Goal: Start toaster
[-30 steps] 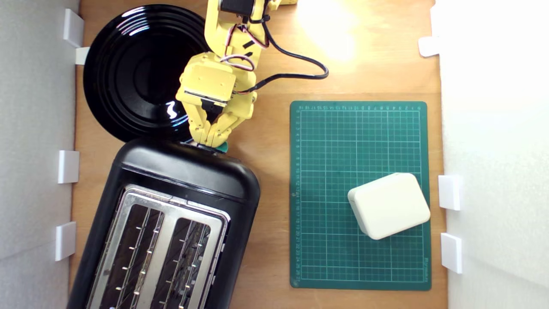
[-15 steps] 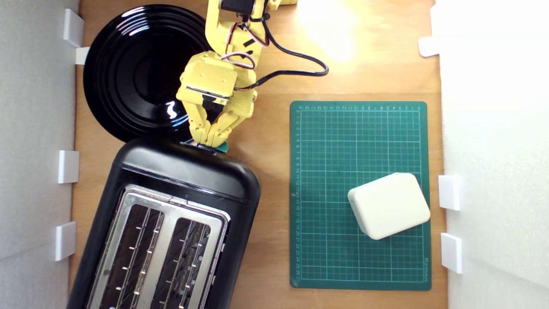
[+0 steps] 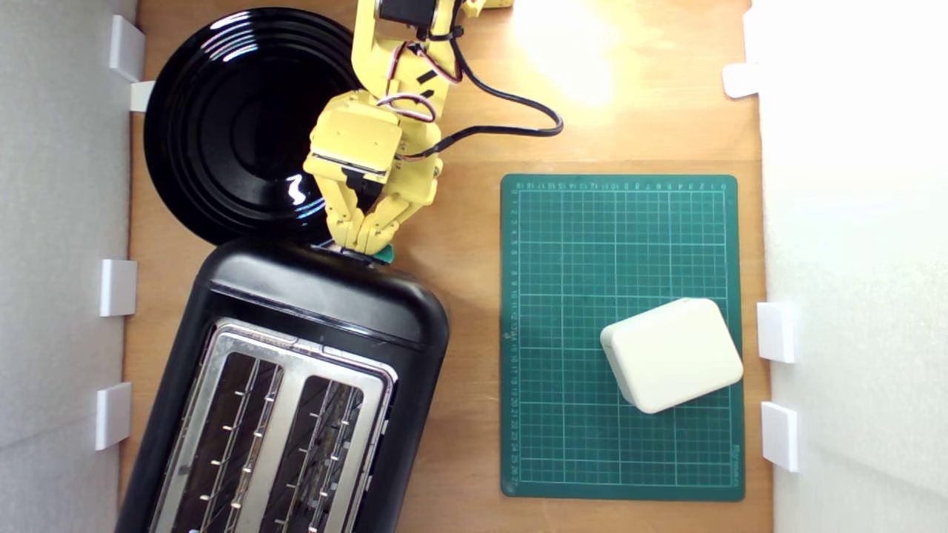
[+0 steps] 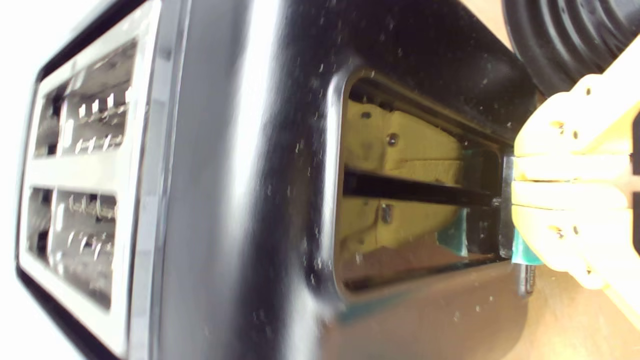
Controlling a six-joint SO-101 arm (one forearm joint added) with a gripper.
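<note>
Claw [image 3: 363,240]: fingers pressed together, tips on the teal lever tab [image 3: 384,255] at the toaster's end.
Toaster [image 3: 296,385]: on the tabletop [image 3: 466,148] at the exterior view's lower left, touching the black plate [image 3: 237,118].
Slots: 2.

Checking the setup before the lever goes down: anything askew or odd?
The toaster sits skewed to the table edges, one end running out of the exterior view. Its slots look empty. Nothing spilled or damaged.

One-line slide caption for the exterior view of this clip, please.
Yellow gripper closed over the teal lever tab at the end of the black toaster, beside a black plate and green cutting mat.
</note>
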